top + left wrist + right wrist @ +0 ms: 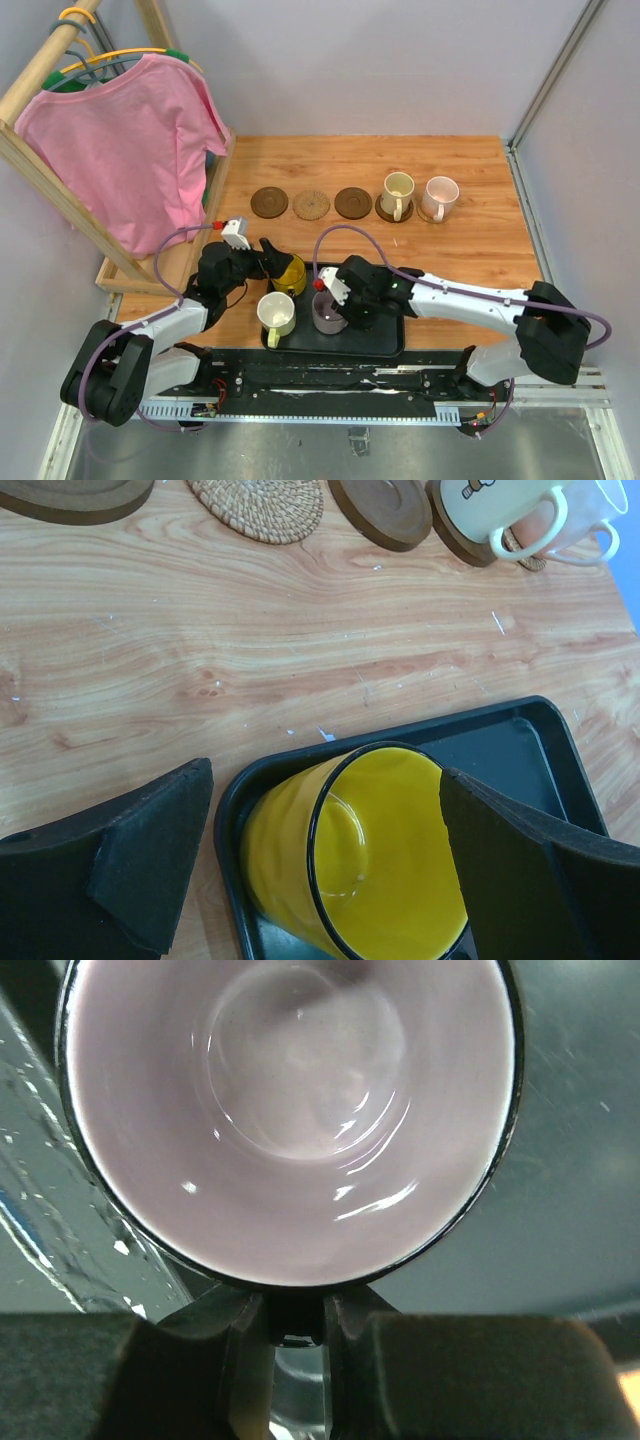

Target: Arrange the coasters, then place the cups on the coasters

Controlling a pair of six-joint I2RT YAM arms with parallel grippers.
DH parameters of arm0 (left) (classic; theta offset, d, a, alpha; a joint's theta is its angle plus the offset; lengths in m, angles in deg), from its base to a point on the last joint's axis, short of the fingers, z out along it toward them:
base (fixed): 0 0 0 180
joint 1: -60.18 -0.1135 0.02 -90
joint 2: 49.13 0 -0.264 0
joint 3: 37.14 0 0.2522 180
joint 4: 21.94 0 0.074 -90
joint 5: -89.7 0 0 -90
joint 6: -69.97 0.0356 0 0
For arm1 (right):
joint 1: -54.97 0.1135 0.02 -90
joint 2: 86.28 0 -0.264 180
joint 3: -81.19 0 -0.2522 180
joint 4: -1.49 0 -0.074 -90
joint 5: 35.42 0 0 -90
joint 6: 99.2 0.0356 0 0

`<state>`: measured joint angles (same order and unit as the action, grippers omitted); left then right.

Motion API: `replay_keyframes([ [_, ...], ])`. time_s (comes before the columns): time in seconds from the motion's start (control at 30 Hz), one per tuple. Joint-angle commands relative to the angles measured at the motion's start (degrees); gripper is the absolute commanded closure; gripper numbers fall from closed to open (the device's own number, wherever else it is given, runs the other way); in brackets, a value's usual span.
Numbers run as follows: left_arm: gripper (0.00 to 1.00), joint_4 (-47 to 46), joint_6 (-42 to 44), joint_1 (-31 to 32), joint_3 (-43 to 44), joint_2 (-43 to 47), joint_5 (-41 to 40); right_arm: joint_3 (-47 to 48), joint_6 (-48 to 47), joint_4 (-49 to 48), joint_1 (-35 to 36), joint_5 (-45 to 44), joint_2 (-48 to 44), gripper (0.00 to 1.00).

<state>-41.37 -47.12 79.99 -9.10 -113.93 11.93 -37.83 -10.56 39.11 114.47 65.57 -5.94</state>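
**A:** What is the setting?

**B:** A light wooden table (450,260) between pale walls. A big pink T-shirt (130,150) hangs on a wooden rack (35,75) at the far left. A black rectangular tray (378,338) lies at the near edge, just ahead of the arm bases.

**A:** And the coasters?

**B:** Five in a row across the far half. From the left, a dark brown ringed disc (269,202), a tan woven disc (311,204) and a second dark brown disc (352,202) are all bare. A cream mug (397,190) stands on a brown coaster (382,210). A pale pink mug (438,197) covers most of the last woven coaster (527,560).

**A:** The other cups?

**B:** All three are in the tray. A bright yellow mug (370,860) is at its far-left corner, a white mug with a yellowish handle (276,312) at its near left, and a grey-purple mug (290,1110) is about the middle.

**A:** The grippers?

**B:** The left gripper (330,845) has its jaws spread wide, one finger on each side of the yellow mug, not squeezing it. The right gripper (295,1330) is pinched on a dark piece at the grey-purple mug's near edge. I cannot tell whether that piece is rim or handle.
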Motion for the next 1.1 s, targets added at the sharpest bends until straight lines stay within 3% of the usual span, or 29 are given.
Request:
replay_keyframes([
  [0.0, 0.00, -2.36, 0.11, 0.73, 0.92, -0.42, 0.48, 0.99, 4.13, 3.14, 0.79, -9.42, -5.83, 0.99],
  [0.3, 0.00, -2.51, 0.28, 1.32, 1.01, -0.21, 0.15, 11.67, 15.09, 13.47, 0.74, -23.95, -2.79, 0.99],
  [0.53, 0.00, -2.59, 0.63, 1.96, 0.92, -0.39, 0.00, 17.04, 23.00, 12.32, -2.34, -31.84, 3.18, 0.99],
  [1.07, 0.00, 0.54, 3.28, 2.21, 3.61, -1.81, -0.56, 36.38, 29.32, 2.97, -17.42, -30.68, 23.36, 0.99],
])
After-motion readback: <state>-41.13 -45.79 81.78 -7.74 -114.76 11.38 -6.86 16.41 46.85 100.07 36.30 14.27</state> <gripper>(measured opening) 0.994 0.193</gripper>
